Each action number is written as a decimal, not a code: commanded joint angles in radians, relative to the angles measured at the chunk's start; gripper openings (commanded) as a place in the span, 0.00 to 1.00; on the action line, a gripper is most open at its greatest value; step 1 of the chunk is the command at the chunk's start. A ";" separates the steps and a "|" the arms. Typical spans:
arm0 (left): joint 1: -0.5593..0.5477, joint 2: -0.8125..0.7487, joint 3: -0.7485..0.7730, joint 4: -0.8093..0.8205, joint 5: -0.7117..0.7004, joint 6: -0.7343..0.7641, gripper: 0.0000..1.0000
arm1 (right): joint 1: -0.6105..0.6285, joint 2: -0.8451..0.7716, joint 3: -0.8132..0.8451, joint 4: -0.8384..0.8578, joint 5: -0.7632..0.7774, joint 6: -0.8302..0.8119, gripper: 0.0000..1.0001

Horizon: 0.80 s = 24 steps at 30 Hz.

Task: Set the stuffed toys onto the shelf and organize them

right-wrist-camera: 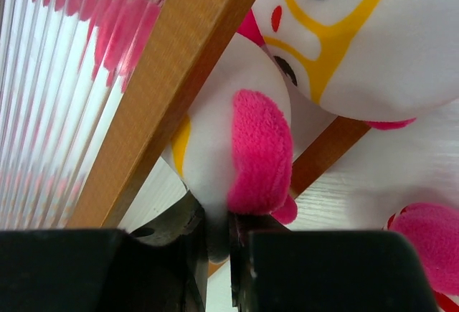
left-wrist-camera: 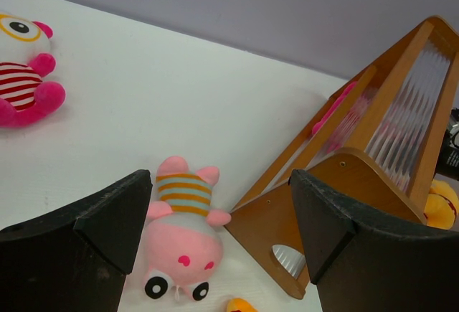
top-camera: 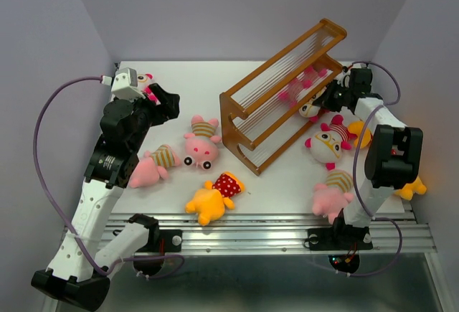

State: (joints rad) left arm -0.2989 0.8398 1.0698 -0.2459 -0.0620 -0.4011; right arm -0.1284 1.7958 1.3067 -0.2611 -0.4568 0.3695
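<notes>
The orange-brown shelf (top-camera: pixel 287 90) stands tilted mid-table. My right gripper (top-camera: pixel 326 100) is shut on a white-faced toy (top-camera: pixel 312 109) at the shelf's right end by the lower tier. In the right wrist view my gripper (right-wrist-camera: pixel 215 247) pinches that toy (right-wrist-camera: pixel 222 140) by its white cloth, beside the pink ear, against a shelf rail (right-wrist-camera: pixel 172 90). A pink toy (top-camera: pixel 301 82) lies inside the shelf. My left gripper (top-camera: pixel 168 104) is open and empty, above a pink striped toy (top-camera: pixel 201 143). That toy shows between the fingers in the left wrist view (left-wrist-camera: pixel 183 233), beside the shelf's end panel (left-wrist-camera: pixel 344 183).
Loose toys lie around: a pink one (top-camera: pixel 154 165), a yellow-orange one in red polka dots (top-camera: pixel 213 197), a white-faced one (top-camera: pixel 328 142), a pink one (top-camera: pixel 331 191), a yellow one (top-camera: pixel 412 186) and a white-faced one at back left (left-wrist-camera: pixel 21 68).
</notes>
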 commanded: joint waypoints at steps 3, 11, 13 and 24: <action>0.007 -0.016 -0.005 0.040 -0.015 0.004 0.89 | 0.009 -0.070 -0.009 0.043 0.027 -0.006 0.15; 0.007 -0.021 -0.016 0.043 -0.015 0.004 0.89 | 0.009 -0.088 -0.014 0.003 0.040 -0.015 0.41; 0.009 -0.024 -0.018 0.045 -0.018 0.005 0.89 | 0.009 -0.102 -0.017 0.003 0.041 -0.014 0.48; 0.009 -0.024 -0.027 0.060 -0.010 0.001 0.89 | -0.030 -0.156 -0.030 -0.024 0.038 -0.012 0.59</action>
State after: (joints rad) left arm -0.2989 0.8352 1.0550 -0.2436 -0.0620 -0.4019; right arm -0.1375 1.7016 1.2896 -0.2924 -0.4255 0.3656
